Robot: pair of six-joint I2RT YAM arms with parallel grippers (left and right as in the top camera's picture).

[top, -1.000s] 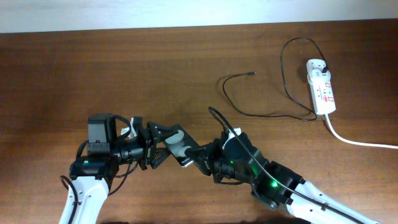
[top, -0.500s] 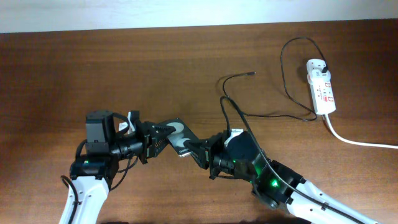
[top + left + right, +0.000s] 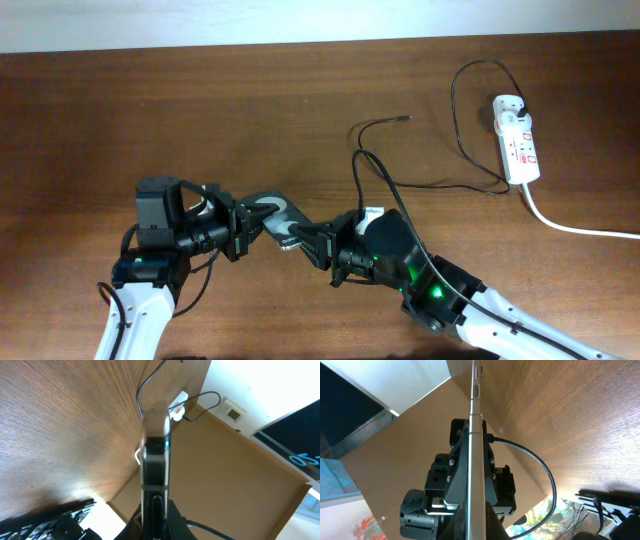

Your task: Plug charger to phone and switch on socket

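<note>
left end effector [image 3: 243,228] and right end effector [image 3: 312,243] face each other near the middle of the front edge of the surface [image 3: 150,110], each pinching one end of the phone [image 3: 277,215], which is held between them, tilted and off the wood. the socket [image 3: 519,140] lies by the right edge towards the far corner, its white cord [image 3: 575,227] running off to the right. the charger [image 3: 440,185] loops across the surface, plug head at the socket's far end, tip lying loose and well apart from the phone.

left wrist: the phone is seen edge-on, clamped from both sides, with socket and charger far beyond it.

right wrist: the phone's thin edge is again gripped from both sides, with the left arm just behind it.
</note>
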